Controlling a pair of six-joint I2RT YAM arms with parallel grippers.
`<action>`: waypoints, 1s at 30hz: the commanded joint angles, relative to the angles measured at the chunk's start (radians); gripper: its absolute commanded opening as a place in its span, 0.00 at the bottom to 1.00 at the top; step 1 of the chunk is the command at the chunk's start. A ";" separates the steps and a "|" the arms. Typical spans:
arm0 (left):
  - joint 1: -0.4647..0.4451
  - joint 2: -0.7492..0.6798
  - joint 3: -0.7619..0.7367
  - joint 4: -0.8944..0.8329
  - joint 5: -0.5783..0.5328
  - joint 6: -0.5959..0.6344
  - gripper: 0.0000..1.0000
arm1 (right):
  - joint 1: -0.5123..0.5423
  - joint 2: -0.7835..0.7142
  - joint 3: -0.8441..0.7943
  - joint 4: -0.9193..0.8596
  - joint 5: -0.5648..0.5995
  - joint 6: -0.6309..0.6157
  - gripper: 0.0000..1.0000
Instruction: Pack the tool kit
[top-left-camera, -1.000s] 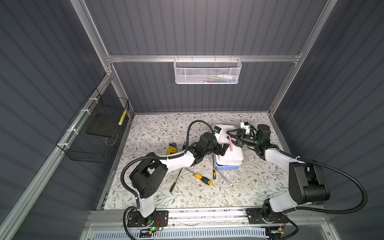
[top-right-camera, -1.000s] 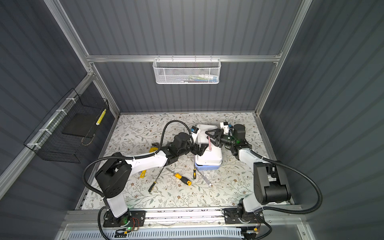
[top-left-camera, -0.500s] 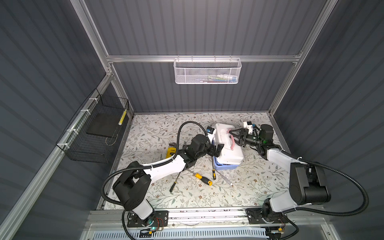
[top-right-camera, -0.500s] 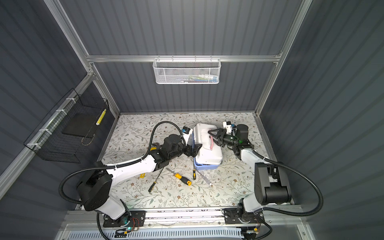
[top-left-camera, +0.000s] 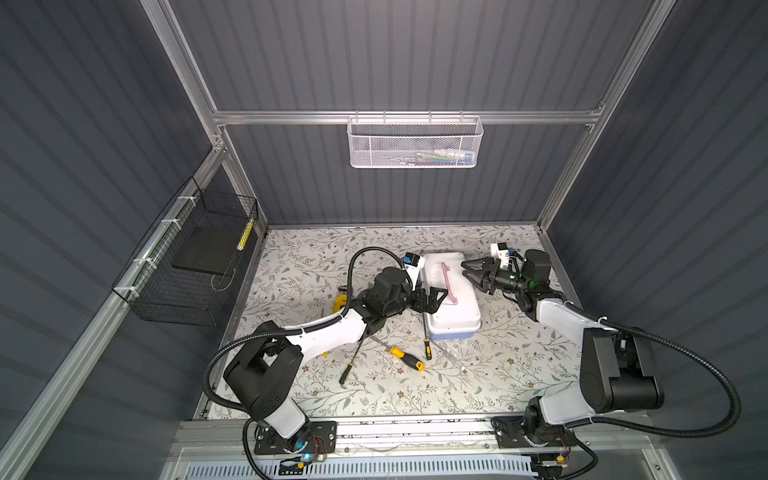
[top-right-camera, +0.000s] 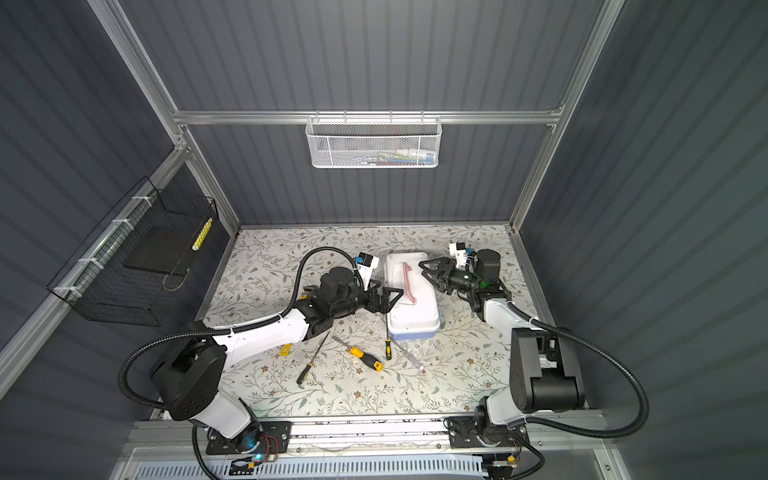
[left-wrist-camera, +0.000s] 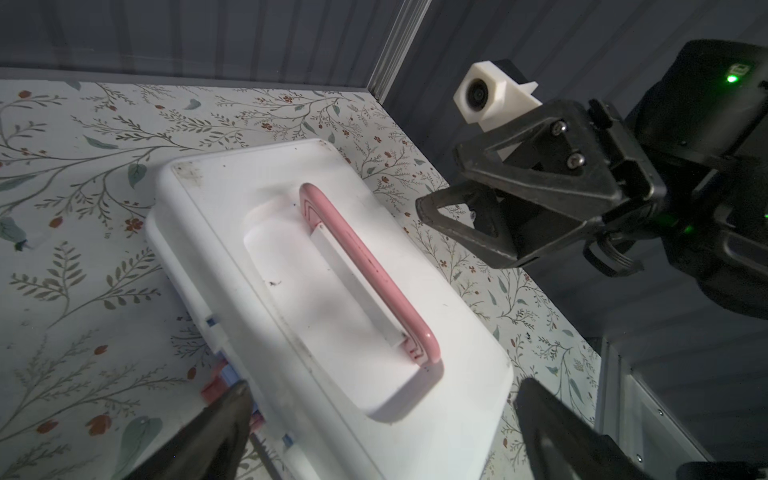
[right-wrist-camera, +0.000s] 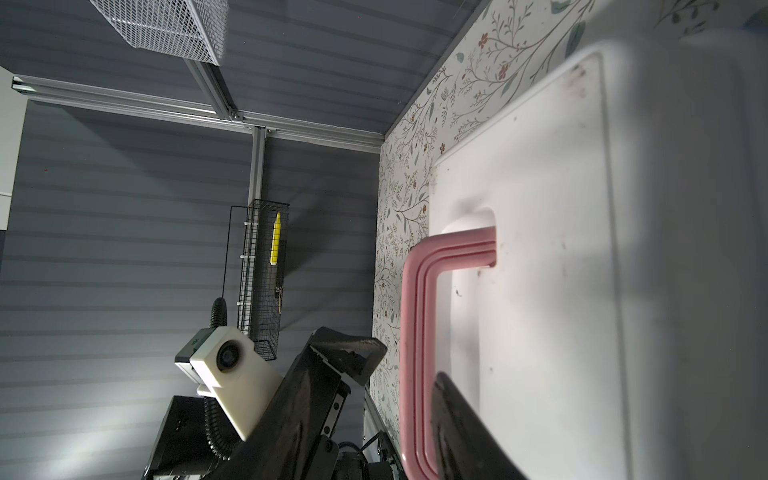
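The tool kit sits shut toward the tabletop's far right corner. My left fingers are spread wide by its pink latch; my right fingers, parted and empty, should steady the lid.

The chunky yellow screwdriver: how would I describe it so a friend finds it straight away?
Find the white-lidded tool kit on the floral table. Loose screwdrivers lie just in front of its near end. The chunky yellow screwdriver has the thickest handle, bright yellow and black; the others are slimmer.
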 joint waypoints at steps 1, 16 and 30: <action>0.006 0.013 -0.012 0.040 0.033 -0.034 1.00 | -0.001 -0.029 0.017 -0.139 0.016 -0.107 0.57; 0.016 0.000 -0.012 -0.051 -0.017 0.043 0.92 | 0.081 -0.008 0.098 -0.280 0.037 -0.203 0.65; 0.017 0.017 0.002 -0.102 -0.050 0.091 0.82 | 0.148 0.096 0.212 -0.379 0.063 -0.243 0.70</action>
